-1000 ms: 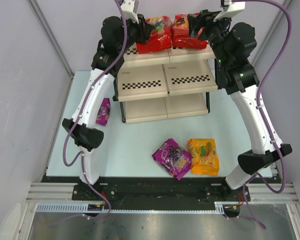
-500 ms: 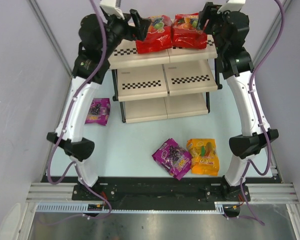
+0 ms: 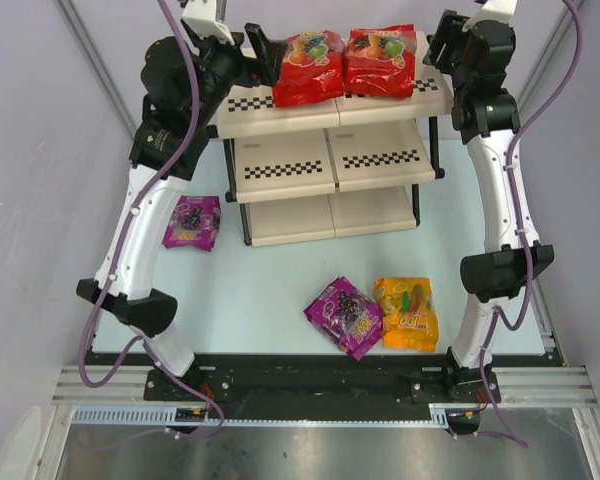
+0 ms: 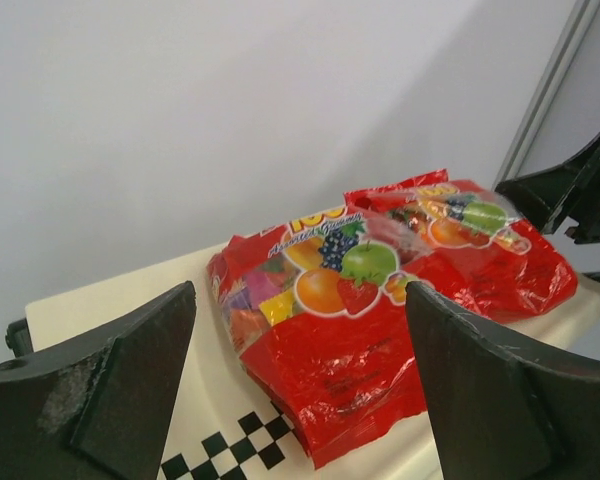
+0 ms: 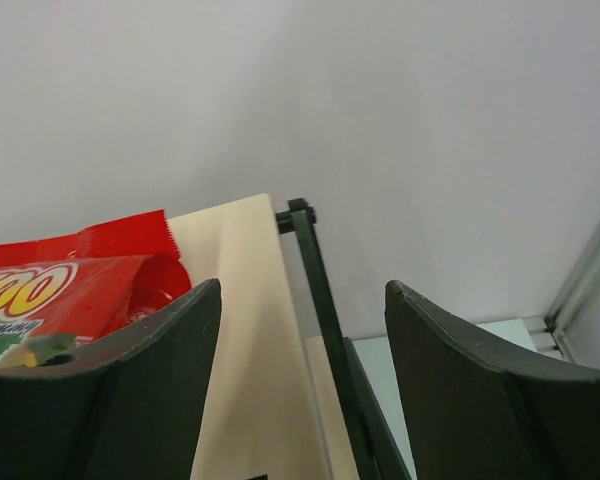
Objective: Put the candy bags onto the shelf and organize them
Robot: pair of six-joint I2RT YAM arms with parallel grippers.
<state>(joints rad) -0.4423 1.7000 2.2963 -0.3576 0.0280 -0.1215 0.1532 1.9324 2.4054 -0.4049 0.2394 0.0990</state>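
Note:
Two red candy bags lie side by side on the shelf's top tier, the left one [image 3: 308, 68] and the right one [image 3: 380, 62]; both also show in the left wrist view [image 4: 320, 330] [image 4: 470, 250]. The shelf [image 3: 280, 170] stands at the back. My left gripper [image 3: 261, 47] is open and empty just left of the left red bag. My right gripper [image 3: 441, 50] is open and empty at the top tier's right edge; the right wrist view shows the right red bag's corner [image 5: 70, 285]. A purple bag [image 3: 344, 316] and the orange-yellow bag [image 3: 405, 313] lie on the table. A second purple bag [image 3: 191, 222] lies left of the shelf.
The shelf's black frame post [image 5: 325, 320] runs between my right fingers. Grey walls [image 3: 40, 150] close in both sides. The middle tier [image 3: 380, 160] and bottom tier [image 3: 330, 215] hold nothing.
Both grippers have drawn back outward from the red bags, left to the left, right to the right. The arms have swung out, uncovering the purple bag left of the shelf.

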